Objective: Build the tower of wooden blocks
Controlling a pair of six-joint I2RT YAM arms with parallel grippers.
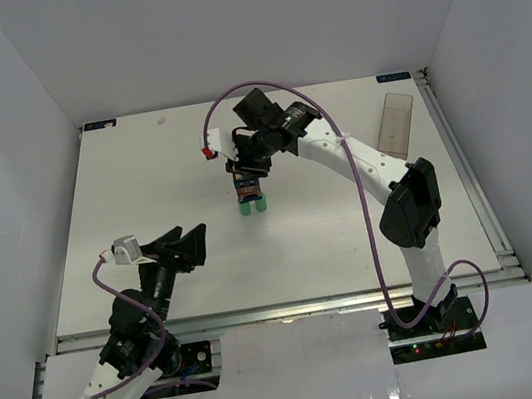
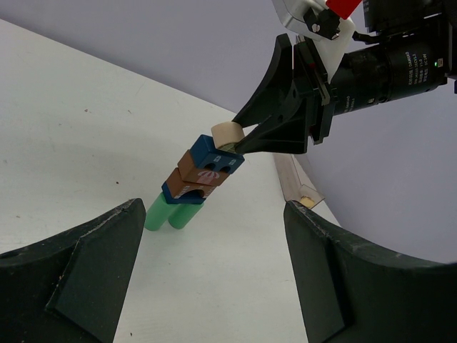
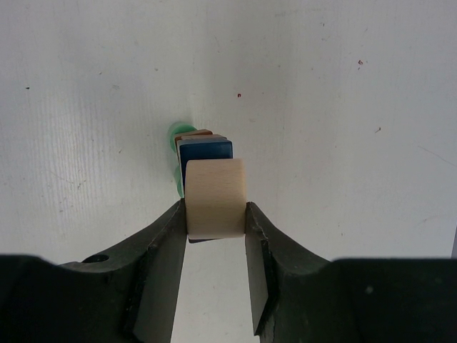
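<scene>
Right gripper (image 3: pixel 216 209): closed on the tan piece (image 3: pixel 215 187); one finger presses each side face, as the right wrist view shows plainly.

The tan piece is held at the very top of the wood block tower (image 1: pixel 251 198), directly over the upper blue piece (image 2: pixel 216 158); we cannot confirm whether its underside rests on that piece or sits just clear of it.

Tower make-up, read from the left wrist view, bottom to top: two green cylinders (image 2: pixel 174 213) standing side by side with a gap between them; a lower blue piece (image 2: pixel 180 194) across their tops; brown blocks (image 2: pixel 191 172) above that, where we cannot separate arch from brick; the upper blue piece, with two dark holes in its face; then the gripped tan piece.

Tower position: on the table (image 1: pixel 125 202), near its middle and a little towards the back; the right arm reaches over it from the right.

Left gripper (image 1: pixel 190 234): jaws spread wide and holding nothing; it sits high over the near-left part of the table, well apart from the tower, with the tower framed between its fingers (image 2: pixel 93 271) in its own wrist view.

Clear plastic box (image 1: pixel 397 124): lying at the far right of the table, well apart from the tower; nothing touches it.
</scene>
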